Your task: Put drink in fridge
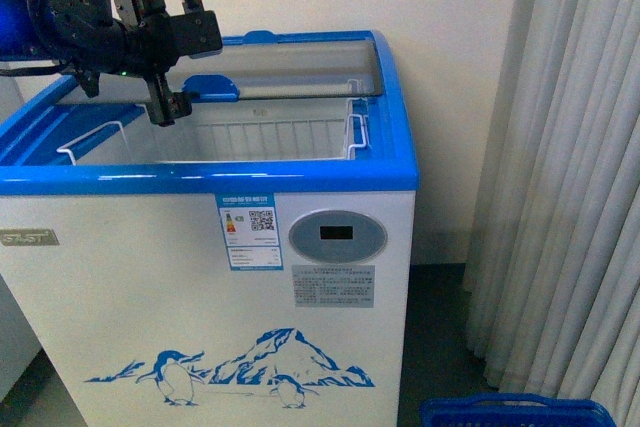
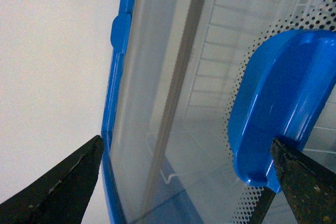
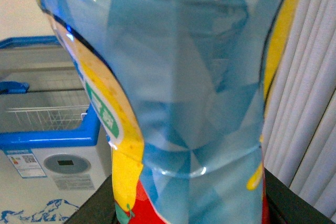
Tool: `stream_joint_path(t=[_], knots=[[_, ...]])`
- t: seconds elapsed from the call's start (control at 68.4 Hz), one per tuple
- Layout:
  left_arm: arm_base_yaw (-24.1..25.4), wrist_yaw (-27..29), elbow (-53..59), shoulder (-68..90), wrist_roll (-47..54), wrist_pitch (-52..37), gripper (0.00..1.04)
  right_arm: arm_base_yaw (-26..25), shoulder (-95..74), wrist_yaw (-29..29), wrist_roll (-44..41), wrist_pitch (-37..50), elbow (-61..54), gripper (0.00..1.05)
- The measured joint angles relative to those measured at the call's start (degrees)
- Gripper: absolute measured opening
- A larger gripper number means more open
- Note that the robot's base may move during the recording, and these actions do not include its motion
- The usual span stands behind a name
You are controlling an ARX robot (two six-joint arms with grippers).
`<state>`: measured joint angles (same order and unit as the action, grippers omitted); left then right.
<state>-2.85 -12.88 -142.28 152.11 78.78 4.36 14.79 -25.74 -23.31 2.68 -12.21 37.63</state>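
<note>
Drink (image 3: 184, 103): clear plastic bottle, glossy blue-yellow label, fills right wrist view. Gripped in right claw (image 3: 194, 205), in air apart from fridge (image 1: 200, 179), not yet inside. Left claw (image 1: 165, 107) spread wide at blue moulded handle (image 1: 212, 87) of curved glass lid (image 2: 152, 77), likely to hold opening clear. White wire basket (image 1: 250, 132) inside.

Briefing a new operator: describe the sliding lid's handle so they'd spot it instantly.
Find the white chest freezer with the blue top rim. On its curved glass sliding lid sits a blue scoop-shaped plastic handle, near the left hand. Unlike the flat rim, it's raised and hollowed.
</note>
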Motion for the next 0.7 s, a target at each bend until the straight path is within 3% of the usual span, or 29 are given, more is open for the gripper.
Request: stream_joint_path(t=[0.146,0.336,0.511,0.701], knots=[[-0.28,1.51,-8.72,4.85,-0.28,2.16,0.97,0.0,0.0,-0.02,0.0,0.0,0.0,0.42],[-1.53,7.39,-17.51,11.58,-2.32,-3.98,0.97,0.0,0.0,-0.02,0.02,0.0,0.0,0.42],[-1.73,11.89,-20.7,14.12,-6.62,-10.1,0.97,0.0,0.0,-0.02,0.02,0.0,0.0,0.42],[-1.05,17.2,-23.04,13.2,-13.46,-10.14,0.97,0.02,0.0,0.0,0.0,0.0,0.0,0.42]])
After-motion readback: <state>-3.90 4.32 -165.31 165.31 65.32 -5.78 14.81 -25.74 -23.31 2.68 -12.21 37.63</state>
